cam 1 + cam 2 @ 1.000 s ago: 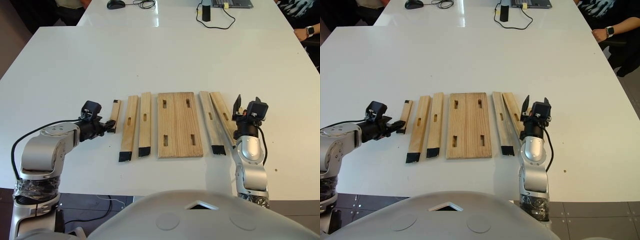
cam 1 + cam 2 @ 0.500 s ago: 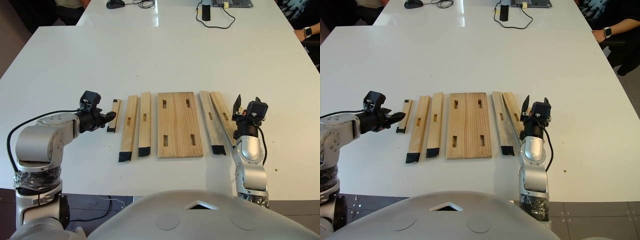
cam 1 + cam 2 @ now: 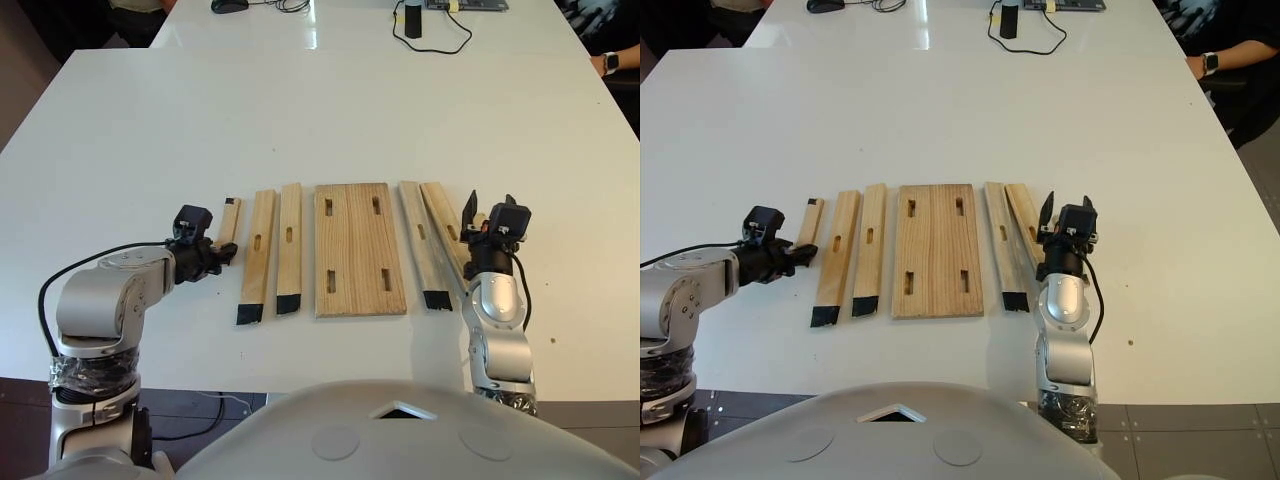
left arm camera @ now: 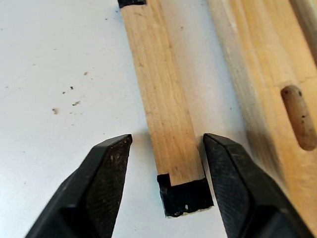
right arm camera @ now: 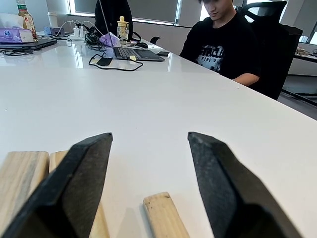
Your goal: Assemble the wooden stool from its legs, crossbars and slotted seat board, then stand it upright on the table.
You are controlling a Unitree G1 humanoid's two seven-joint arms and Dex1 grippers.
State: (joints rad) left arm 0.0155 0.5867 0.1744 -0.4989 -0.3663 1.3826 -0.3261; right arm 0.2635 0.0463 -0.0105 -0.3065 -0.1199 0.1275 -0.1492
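Short crossbar (image 4: pixel 163 99), black-capped at both ends, lies flat on the bench (image 3: pixel 320 110) at the far left of the parts row, just beside the outer left leg (image 3: pixel 258 255). Inner left leg (image 3: pixel 289 246) comes next, then the slotted seat board (image 3: pixel 358 247) in the middle and two right legs (image 3: pixel 421 243) beyond it. All parts are flat and apart; nothing is joined yet.

Left gripper (image 4: pixel 167 144) is spread open, its fingers (image 4: pixel 109 168) straddling the crossbar's near end, one on each long side, with a gap on both sides and no contact visible. Step in hand looks like grasping this crossbar.

To do it well:
- Push in slightly past the black cap so the pads land on bare wood, not the very tip.
- Keep the bar centred so both pads meet it together.
- Mind the tight gap on the side toward the outer left leg, so that leg is not nudged.
- Close square and lift straight up.

Right gripper (image 5: pixel 148 139) is also open and holds nothing, sitting at the row's right end over a second short piece (image 5: pixel 166 215).
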